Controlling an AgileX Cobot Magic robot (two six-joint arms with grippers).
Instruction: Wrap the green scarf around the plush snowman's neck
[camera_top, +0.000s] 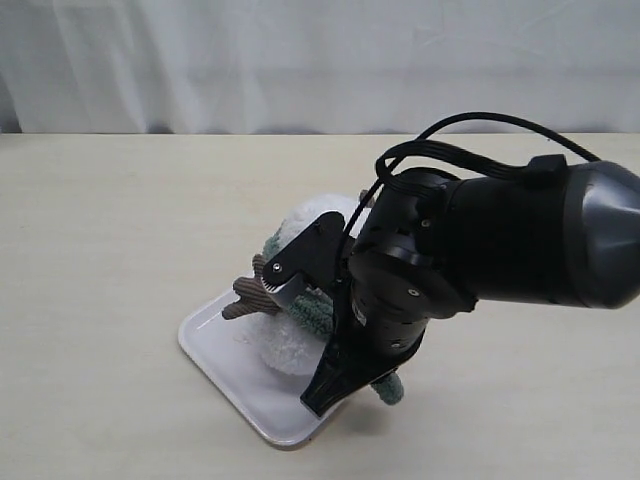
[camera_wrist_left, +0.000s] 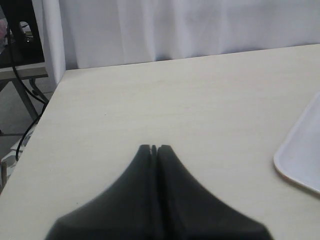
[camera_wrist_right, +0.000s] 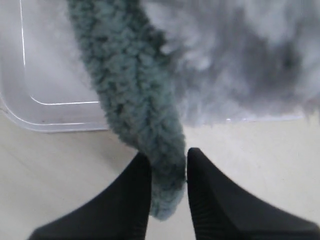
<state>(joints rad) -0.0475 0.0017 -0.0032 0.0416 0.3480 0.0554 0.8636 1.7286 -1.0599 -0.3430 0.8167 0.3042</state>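
Observation:
The plush snowman (camera_top: 300, 218) lies on a pale tray (camera_top: 212, 345), its brown twig arm (camera_top: 250, 295) sticking out to the left. The green scarf (camera_top: 312, 312) crosses its neck crease. My right gripper (camera_top: 308, 330) hangs over the snowman and hides much of it. In the right wrist view the scarf (camera_wrist_right: 135, 100) runs past the white fluff (camera_wrist_right: 240, 60) and off the tray's rim, and its end sits between the fingers of the right gripper (camera_wrist_right: 164, 155). The left gripper (camera_wrist_left: 154, 147) is shut and empty above bare table, away from the snowman.
The tray's corner (camera_wrist_left: 300, 160) shows at the edge of the left wrist view. A white curtain (camera_top: 300, 60) hangs behind the beige table. The table's edge and a dark stand (camera_wrist_left: 20, 55) lie beyond the left gripper.

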